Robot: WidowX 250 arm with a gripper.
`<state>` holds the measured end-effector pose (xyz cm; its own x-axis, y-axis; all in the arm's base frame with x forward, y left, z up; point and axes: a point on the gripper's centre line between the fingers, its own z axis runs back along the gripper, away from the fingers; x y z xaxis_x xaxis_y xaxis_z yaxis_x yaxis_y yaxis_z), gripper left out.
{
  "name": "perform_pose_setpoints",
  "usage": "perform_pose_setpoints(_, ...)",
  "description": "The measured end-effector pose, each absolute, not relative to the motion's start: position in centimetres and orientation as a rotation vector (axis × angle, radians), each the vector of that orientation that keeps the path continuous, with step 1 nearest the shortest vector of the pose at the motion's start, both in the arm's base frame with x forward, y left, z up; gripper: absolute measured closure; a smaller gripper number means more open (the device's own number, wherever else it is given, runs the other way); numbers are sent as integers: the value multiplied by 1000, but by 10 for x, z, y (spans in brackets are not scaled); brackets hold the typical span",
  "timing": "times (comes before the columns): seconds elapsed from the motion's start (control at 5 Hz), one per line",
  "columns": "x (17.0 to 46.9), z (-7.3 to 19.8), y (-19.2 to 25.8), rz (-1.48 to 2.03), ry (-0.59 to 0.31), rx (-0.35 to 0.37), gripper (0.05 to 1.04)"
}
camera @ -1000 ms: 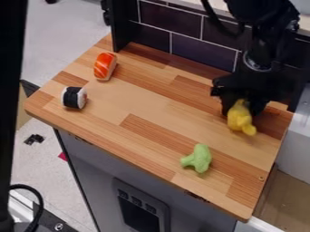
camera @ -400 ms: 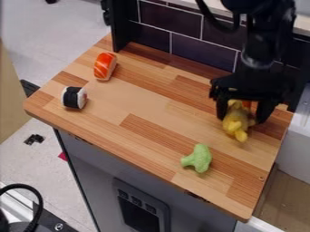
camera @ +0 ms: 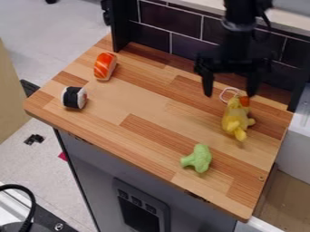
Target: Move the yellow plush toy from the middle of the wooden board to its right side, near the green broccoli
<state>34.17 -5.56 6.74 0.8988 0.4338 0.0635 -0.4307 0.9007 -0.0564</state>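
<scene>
The gripper [camera: 229, 93] hangs over the back right of the wooden counter, open, its two fingers spread apart with nothing held. Just below and slightly right of it, a yellow plush toy [camera: 234, 120] with an orange part on top and a pale loop lies on the counter. Nearer the front edge is a green broccoli piece [camera: 197, 158]. At the left sit a sushi roll with a black band [camera: 74, 98] and, behind it, an orange-topped sushi piece [camera: 104, 66].
Behind the wooden counter [camera: 139, 106] rises a dark tiled wall [camera: 181, 27]. A black post stands at its back left corner. A grey appliance front [camera: 109, 167] is below, and a light grey surface borders the right side.
The gripper has opened, let go of the yellow toy, and moved up and to the left. The toy stays on the counter, with its orange part and loop now uncovered.
</scene>
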Motion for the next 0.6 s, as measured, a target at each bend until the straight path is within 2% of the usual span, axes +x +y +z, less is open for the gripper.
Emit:
perform_pose_setpoints(0.2,339,91,-29,427,-92,-54,95)
perform_pose_setpoints(0.6,329,114,23,362,-107,-59,95)
